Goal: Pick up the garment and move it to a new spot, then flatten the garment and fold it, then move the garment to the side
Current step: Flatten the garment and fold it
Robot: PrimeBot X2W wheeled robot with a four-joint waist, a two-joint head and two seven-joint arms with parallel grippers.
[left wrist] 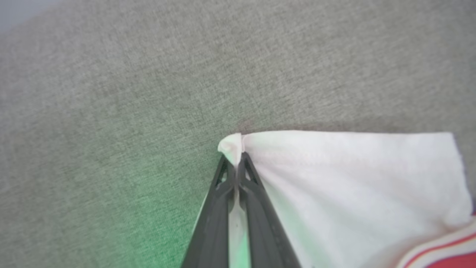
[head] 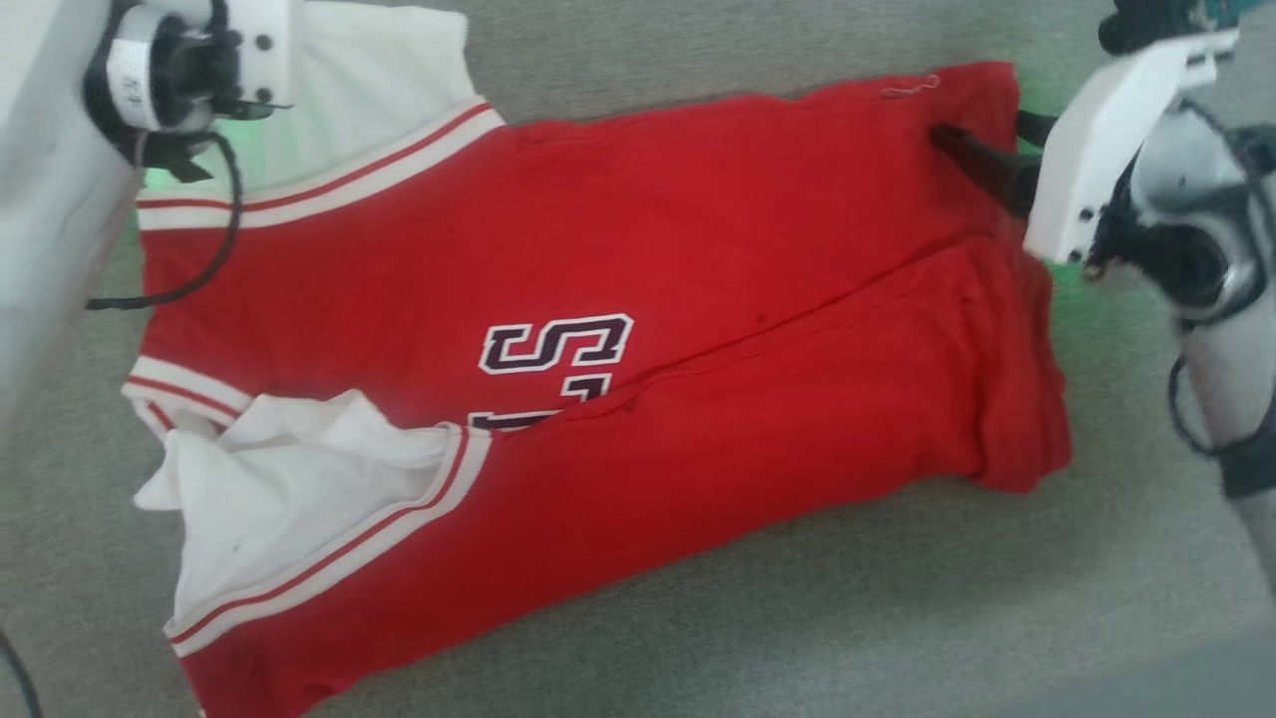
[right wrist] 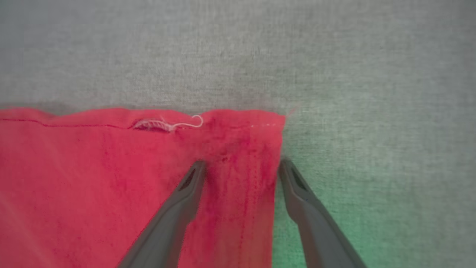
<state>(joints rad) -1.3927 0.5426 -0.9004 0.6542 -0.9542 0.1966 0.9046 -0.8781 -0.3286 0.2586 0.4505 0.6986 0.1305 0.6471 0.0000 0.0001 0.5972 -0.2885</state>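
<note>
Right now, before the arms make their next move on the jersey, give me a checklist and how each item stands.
1. Left gripper shut on the white sleeve corner: ok.
2. Right gripper shut on the red hem corner: not ok, jaws open astride it.
3. Garment flat: not ok, near side folded over the lettering, near sleeve bunched.
4. Loose thread clear of the right gripper: ok.
5. Left grip firm enough to pull: cannot tell.
</note>
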